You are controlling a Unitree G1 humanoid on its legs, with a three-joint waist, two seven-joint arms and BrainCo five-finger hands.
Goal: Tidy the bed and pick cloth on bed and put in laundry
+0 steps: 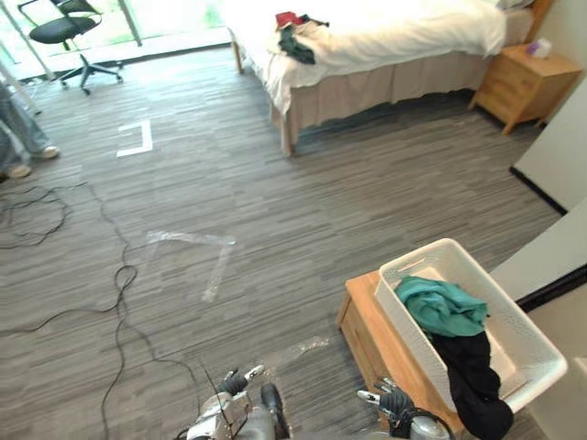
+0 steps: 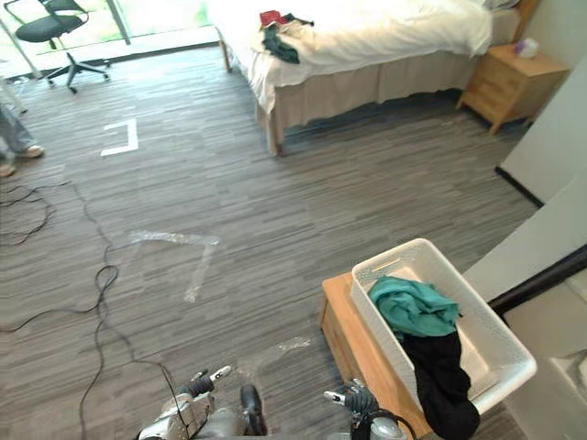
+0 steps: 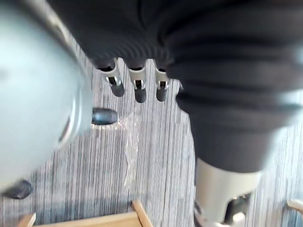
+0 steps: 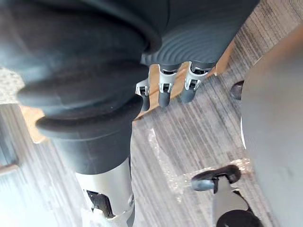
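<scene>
a dark green cloth [image 1: 296, 44] lies heaped on the near corner of the bed [image 1: 394, 37], with what looks like a red piece [image 1: 289, 18] touching it. the white laundry basket [image 1: 411, 330] sits on a low wooden worktop [image 1: 367, 335] and holds a teal cloth [image 1: 442, 305]; a black cloth [image 1: 472, 371] hangs over its rim. the left hand [image 1: 234, 380] and right hand [image 1: 387, 400] hang over the floor, fingers relaxed and empty.
</scene>
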